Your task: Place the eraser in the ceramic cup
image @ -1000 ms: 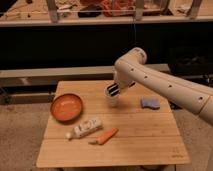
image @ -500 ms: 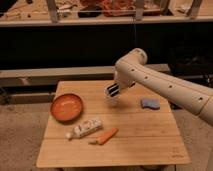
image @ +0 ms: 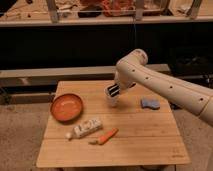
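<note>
Gripper (image: 113, 93) sits right over the ceramic cup (image: 114, 102) mid-table, shut and empty afaict, it's murky there. Eraser's prob light, stiff-ish rubber w/ decent friction, so a pinch across the long sides works. Cup's fragile & tippy tho, don't bump the rim.

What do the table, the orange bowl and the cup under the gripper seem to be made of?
The table: pale bare wood, matte; plank seams show. The orange bowl: probably plastic or glazed ceramic; smooth, even colour. The cup: whitish, plain, likely ceramic. The gripper is empty just above the cup.
</note>
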`<control>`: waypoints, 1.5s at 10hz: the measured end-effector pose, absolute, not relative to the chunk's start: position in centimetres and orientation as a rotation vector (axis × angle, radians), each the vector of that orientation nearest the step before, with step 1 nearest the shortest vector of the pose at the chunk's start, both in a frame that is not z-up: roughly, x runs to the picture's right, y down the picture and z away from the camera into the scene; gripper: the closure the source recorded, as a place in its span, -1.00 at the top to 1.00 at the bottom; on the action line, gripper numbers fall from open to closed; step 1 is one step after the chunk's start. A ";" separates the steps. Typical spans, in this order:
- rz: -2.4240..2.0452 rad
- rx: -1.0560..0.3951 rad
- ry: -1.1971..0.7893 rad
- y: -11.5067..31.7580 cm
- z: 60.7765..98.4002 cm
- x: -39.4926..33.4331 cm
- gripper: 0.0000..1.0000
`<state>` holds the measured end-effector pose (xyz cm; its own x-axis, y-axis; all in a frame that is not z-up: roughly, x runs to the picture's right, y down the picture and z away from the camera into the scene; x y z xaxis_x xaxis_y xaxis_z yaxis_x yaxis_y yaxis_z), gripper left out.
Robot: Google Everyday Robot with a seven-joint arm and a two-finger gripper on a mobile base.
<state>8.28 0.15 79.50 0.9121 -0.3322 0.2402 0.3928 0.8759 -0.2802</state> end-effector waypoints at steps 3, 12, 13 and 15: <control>-0.374 -0.332 -0.191 0.3 79.6 8.4 -1.00; -0.356 -0.338 -0.210 0.6 79.9 8.9 -0.87; -0.358 -0.338 -0.211 0.6 79.9 8.9 -0.87; -0.353 -0.339 -0.221 0.7 80.0 9.0 -0.87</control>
<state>9.01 0.67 79.97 0.9151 -0.3001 0.2692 0.3733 0.8828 -0.2850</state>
